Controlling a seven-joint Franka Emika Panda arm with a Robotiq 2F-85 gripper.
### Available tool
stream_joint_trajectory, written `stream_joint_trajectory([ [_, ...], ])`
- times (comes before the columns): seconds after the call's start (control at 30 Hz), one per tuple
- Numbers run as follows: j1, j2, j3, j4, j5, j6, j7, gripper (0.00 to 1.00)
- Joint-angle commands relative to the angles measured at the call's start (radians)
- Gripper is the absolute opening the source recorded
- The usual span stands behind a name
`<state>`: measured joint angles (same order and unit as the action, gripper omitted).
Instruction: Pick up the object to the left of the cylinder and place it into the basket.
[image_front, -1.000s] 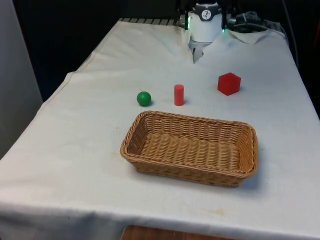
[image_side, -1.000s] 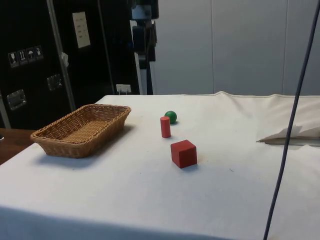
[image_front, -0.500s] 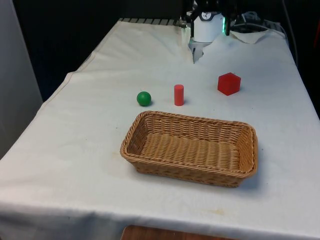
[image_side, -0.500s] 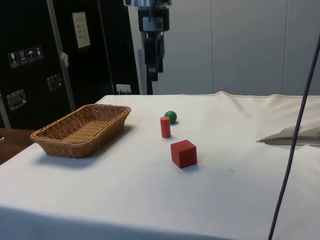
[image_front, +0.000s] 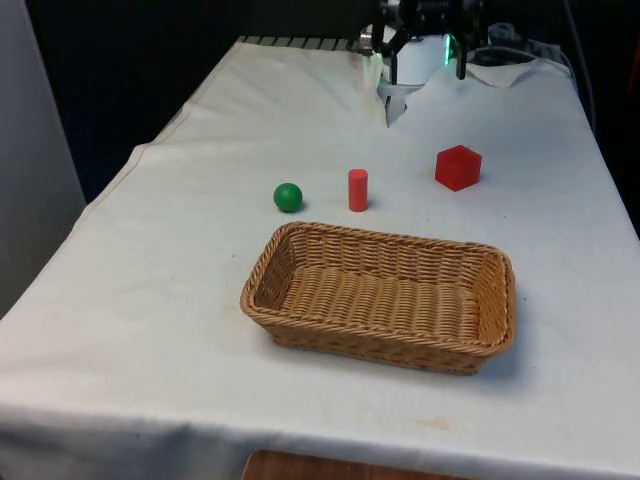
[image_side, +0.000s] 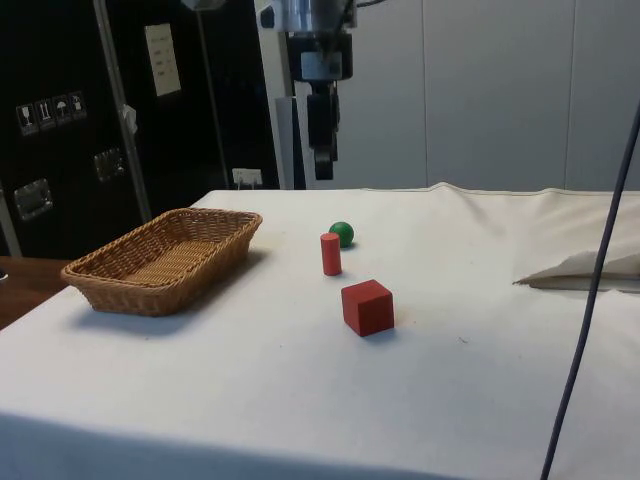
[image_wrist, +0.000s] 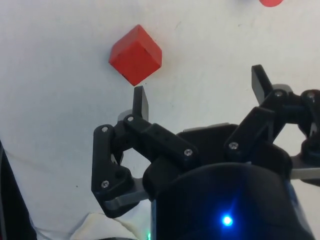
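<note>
In the front view, the gripper is hanging high over the far end of the surface, its fingers standing well apart with nothing between them. The green ball is sitting on the cloth nearer the camera than the fingers and towards the front view's left of them. It is lying just beside the red cylinder, on that cylinder's left. The red cube, the thing to fetch, is resting closer to the fingers, on the cylinder's other side. The basket is lying empty, further from the fingers than all three pieces, probably placed so as to leave a clear drop from above.

In the side view, the gripper is pointing straight down, well above the surface. The ball is lying below the fingers and well apart from them, with the cylinder just beside it and the cube further off. The basket is standing well to one side.

In the wrist view, the fingers are spread wide and holding nothing. The cube is lying just beyond one fingertip, far beneath it. A sliver of the cylinder is showing past the other. I judge the gripper is not yet lined up over the cube.
</note>
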<state>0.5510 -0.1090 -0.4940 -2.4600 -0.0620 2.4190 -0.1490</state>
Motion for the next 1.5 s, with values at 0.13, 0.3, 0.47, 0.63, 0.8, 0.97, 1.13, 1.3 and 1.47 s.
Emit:
stream_joint_trajectory([
  [0.13,0.001,-0.005,0.016,-0.029,-0.009,0.031,0.001,1.00],
  [0.3,0.001,-0.002,0.035,-0.049,-0.011,0.050,0.001,1.00],
  [0.47,0.001,0.001,0.054,-0.070,-0.013,0.073,0.004,1.00],
  [0.63,0.001,0.008,0.078,-0.090,-0.015,0.100,0.011,1.00],
  [0.8,0.000,0.013,0.098,-0.107,0.000,0.119,0.000,1.00],
  [0.97,0.001,0.038,0.120,-0.132,-0.013,0.188,0.016,1.00],
  [1.13,0.001,0.056,0.134,-0.159,-0.010,0.248,0.012,1.00],
  [1.3,0.002,0.080,0.148,-0.197,-0.006,0.319,0.005,1.00],
  [1.47,0.002,0.098,0.155,-0.216,-0.005,0.360,0.000,1.00],
])
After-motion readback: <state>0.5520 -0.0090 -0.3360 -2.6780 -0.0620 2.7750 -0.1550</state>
